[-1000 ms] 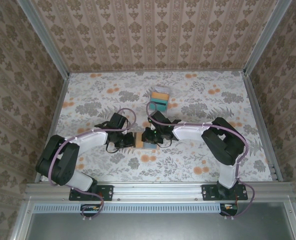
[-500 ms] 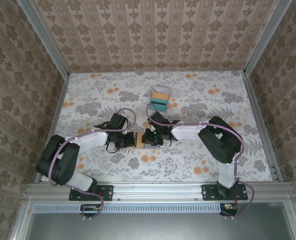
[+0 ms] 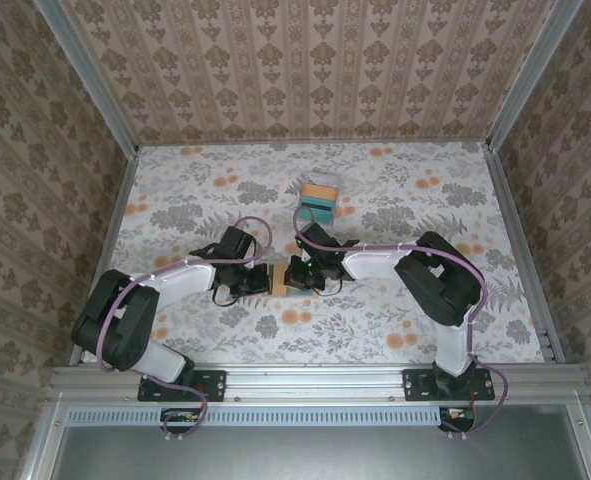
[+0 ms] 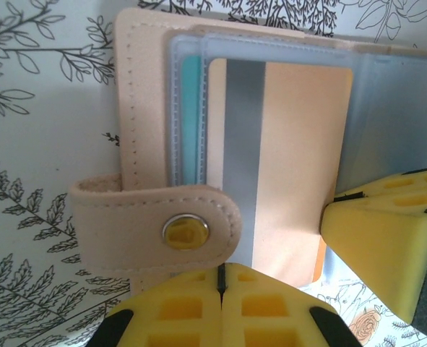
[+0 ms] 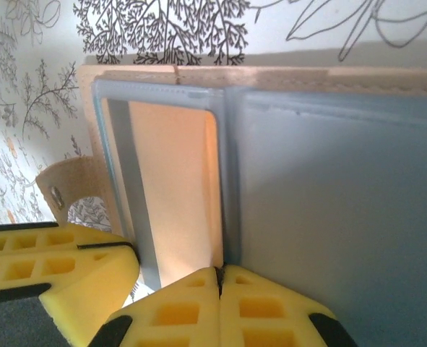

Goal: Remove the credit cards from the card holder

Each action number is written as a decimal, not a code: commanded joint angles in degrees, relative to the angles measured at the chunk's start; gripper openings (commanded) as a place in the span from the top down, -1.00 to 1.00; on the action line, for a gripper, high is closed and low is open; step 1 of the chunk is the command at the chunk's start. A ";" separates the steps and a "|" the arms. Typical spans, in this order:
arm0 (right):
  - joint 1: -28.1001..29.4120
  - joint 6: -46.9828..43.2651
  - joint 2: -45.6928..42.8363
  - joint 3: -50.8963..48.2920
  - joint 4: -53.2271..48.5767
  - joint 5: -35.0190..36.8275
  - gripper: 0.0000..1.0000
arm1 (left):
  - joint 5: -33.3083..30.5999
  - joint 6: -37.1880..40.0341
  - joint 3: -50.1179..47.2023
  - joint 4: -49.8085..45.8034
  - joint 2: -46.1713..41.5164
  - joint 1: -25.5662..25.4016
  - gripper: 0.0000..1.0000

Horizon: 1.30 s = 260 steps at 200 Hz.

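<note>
Between my left gripper (image 3: 263, 282) and my right gripper (image 3: 295, 277) the card holder (image 3: 278, 281) lies open on the table (image 3: 175, 200). One card (image 4: 285, 166) sits in its pocket on the left gripper's side (second card (image 4: 191, 123) tucked behind it). Loose cards (image 3: 319, 198) stacked farther back, well apart.

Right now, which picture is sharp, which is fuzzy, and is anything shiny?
Left wrist view: the card holder is sharp down to its stitches, and its metal snap shines yellow. Right wrist view: the orange card glows warm, and the grey panel looks milky and soft. Top view: the light is even with no hard shadows, but everything is small.
</note>
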 commanded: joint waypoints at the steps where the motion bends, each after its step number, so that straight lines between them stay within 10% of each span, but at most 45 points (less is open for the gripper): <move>1: 0.33 0.99 1.03 -0.27 1.48 -1.44 1.00 | -0.73 -0.73 -1.07 -1.73 0.64 -0.49 0.93; 127: -2.55 -0.33 -5.26 -5.70 2.30 0.40 1.00 | -2.71 -0.82 -0.53 -4.84 1.31 1.62 1.00; 166: -2.46 -0.25 -3.57 -5.00 4.20 -0.26 0.49 | -2.33 -0.82 -0.35 -4.79 1.50 1.36 1.00; 260: -2.37 0.99 -0.49 -4.71 6.29 -0.65 0.78 | -2.23 -1.17 -0.45 -4.86 1.42 0.93 1.00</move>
